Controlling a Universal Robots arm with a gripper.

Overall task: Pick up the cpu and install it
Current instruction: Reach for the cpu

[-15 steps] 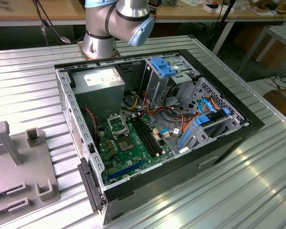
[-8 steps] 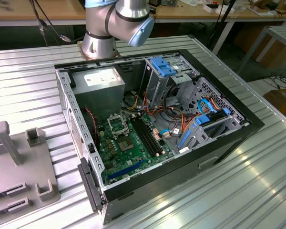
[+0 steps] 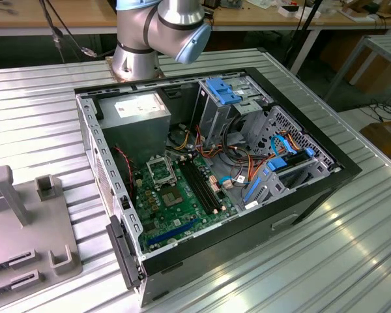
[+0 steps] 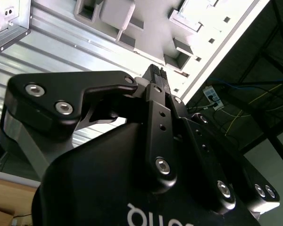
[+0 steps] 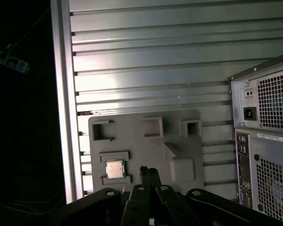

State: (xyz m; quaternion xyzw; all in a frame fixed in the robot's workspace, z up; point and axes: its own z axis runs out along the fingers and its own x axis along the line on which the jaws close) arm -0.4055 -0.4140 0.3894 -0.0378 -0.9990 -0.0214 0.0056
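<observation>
**Gripper** (image 5: 148,173): black, two-fingered. In both wrist views the fingers (image 5: 144,176) stand together, tip against tip (image 4: 155,70), with nothing seen between them. They hold nothing and touch nothing, and they hang over the grey tray (image 5: 146,146).

**Cpu** (image 5: 114,168): small flat square with a pale silver top. It lies flat in a framed recess of the grey tray. In the first wrist view it sits near the fingertips but apart from them, on the side away from the computer case (image 5: 264,141). It has not been picked up.

**Grey tray**: a moulded holder with several square pockets and raised blocks. It rests on the ribbed metal table (image 5: 146,56). In the exterior view the tray (image 3: 26,244) is at the exterior view's left, beside the open case (image 3: 247,231).

**Computer case**: black, lying on its side with the side panel off. The green motherboard (image 3: 176,208) is exposed, and the silver-framed socket (image 3: 159,171) on it sits open, with no chip seen in it.

**Arm** (image 3: 159,32): its silver and blue base joints stand behind the case.

**Writing**
- The power supply (image 3: 140,117) carries a white label (image 3: 135,106); its print cannot be made out.
- The rear of the case carries a white sticker strip (image 5: 273,137); its text cannot be made out.
- The gripper body bears white lettering (image 4: 155,217), cut off at the picture's edge.
</observation>
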